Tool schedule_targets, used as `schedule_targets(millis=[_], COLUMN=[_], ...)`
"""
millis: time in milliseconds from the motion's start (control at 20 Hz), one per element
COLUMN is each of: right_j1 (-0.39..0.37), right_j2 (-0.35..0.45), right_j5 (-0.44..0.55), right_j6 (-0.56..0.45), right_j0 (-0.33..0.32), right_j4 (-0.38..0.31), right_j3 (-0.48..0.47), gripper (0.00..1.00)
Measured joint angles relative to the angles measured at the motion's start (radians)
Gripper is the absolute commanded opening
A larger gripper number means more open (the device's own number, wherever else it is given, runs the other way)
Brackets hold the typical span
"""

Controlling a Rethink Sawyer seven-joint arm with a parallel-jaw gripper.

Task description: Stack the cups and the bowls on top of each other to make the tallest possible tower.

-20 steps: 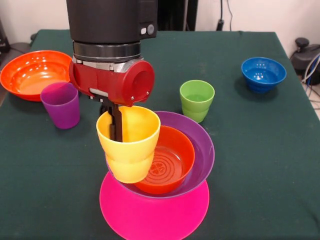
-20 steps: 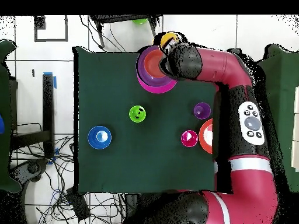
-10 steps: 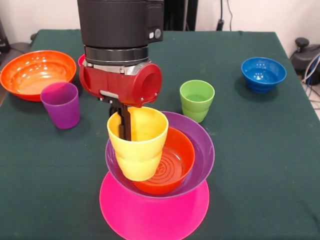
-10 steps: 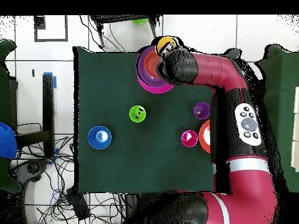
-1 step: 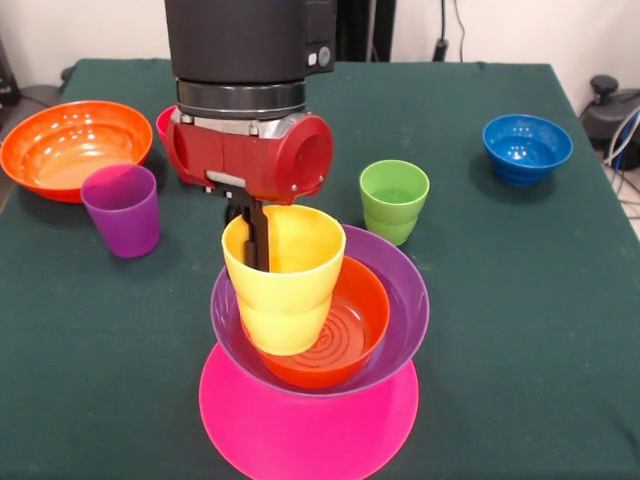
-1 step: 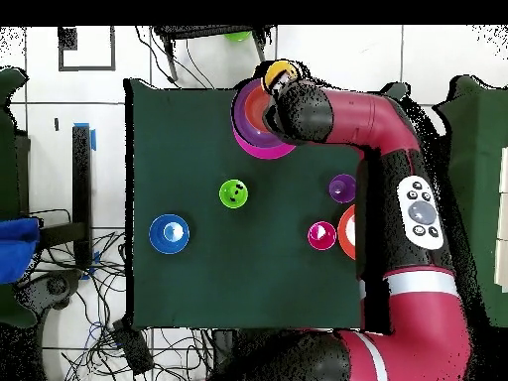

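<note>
A glossy purple plastic cup (image 5: 122,208) and large orange bowl (image 5: 68,145) sit by the table's left edge, a light green cup (image 5: 393,199) mid-table, and a small blue bowl (image 5: 527,147) toward the far right corner. The gripper (image 5: 257,232) pinches the yellow cup's (image 5: 284,277) rim, holding it over the small orange bowl (image 5: 335,325), which is nested in the purple bowl (image 5: 400,290) on the upturned pink bowl (image 5: 310,420) at the near edge.

A table with a dark green cloth (image 5: 520,300) stands on a white tiled floor (image 6: 60,119). Black cables (image 6: 109,332) lie tangled beside it.
</note>
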Motion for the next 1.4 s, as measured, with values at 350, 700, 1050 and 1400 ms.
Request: schedule_targets(millis=[350, 700, 1050, 1400], right_j1=[-0.019, -0.034, -0.041, -0.035], right_j2=[0.000, 0.000, -0.002, -0.004], right_j5=[0.000, -0.018, -0.045, -0.078], right_j6=[0.000, 0.000, 0.000, 0.000], right_j0=[0.001, 0.011, 0.030, 0.047], right_j4=[-0.005, -0.010, -0.013, -0.016], right_j3=[0.002, 0.013, 0.029, 0.047], gripper=[0.00, 0.00, 0.00, 0.00])
